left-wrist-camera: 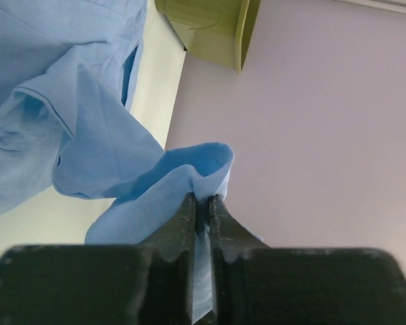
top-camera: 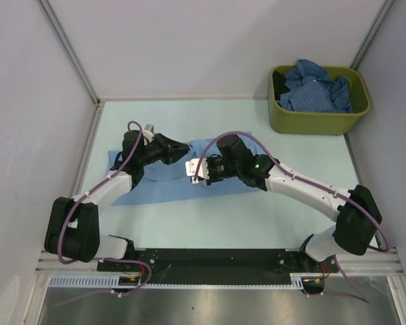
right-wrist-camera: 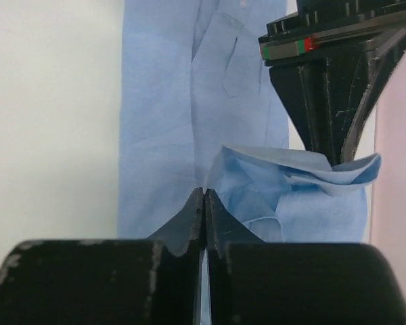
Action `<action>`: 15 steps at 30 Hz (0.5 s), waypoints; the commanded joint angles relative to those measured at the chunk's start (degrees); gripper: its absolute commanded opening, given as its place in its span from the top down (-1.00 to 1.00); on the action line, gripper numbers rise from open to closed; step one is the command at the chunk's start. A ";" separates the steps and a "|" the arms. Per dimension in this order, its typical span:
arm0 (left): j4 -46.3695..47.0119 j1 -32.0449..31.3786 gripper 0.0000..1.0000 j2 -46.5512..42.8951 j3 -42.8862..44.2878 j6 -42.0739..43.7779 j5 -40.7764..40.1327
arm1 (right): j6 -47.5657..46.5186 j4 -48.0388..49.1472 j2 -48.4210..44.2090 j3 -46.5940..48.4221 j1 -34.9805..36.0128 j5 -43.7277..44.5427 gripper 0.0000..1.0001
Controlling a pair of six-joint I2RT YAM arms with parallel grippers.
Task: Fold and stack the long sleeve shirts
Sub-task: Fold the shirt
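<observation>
Left wrist view: the left gripper has its jaws pressed together on a raised fold of the light blue shirt. The cloth curls up out of the tips and hangs away to the left in loose drapes.

In the right wrist view the right gripper is also closed, its tips meeting at the near edge of the shirt. It may have pinched a thin layer of cloth, but the jaws hide the contact and I cannot tell. Just beyond it, up and to the right, the left gripper's dark fingers hold the lifted fold.

From above, the shirt lies across the middle of the table with its long axis running left to right. Both grippers meet over its middle, the left one nearer the far edge and the right one just beside it on the near side. The right gripper points along the shirt's length, so the flat strip of cloth runs straight ahead of it. Any fold probably depends on drawing the held part along or across that axis.

The shirt is plain, thin and softly creased, with stitched seams showing on its flat part. It is bunched only where it is lifted. Well apart, in the far right corner, the green bin holds the darker patterned shirts in a heap.
</observation>
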 commanded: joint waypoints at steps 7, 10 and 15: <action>-21.26 8.25 -0.76 -11.33 6.47 25.61 -1.04 | 3.40 -8.74 -2.07 11.64 -7.43 -11.35 1.00; -27.09 11.34 -0.93 -15.12 5.42 30.83 0.36 | 3.05 -9.27 -3.03 10.59 -7.17 -12.58 1.00; -31.47 11.26 -0.99 -19.35 6.27 42.85 7.63 | 1.03 -9.80 -2.77 9.88 -6.73 -13.99 1.00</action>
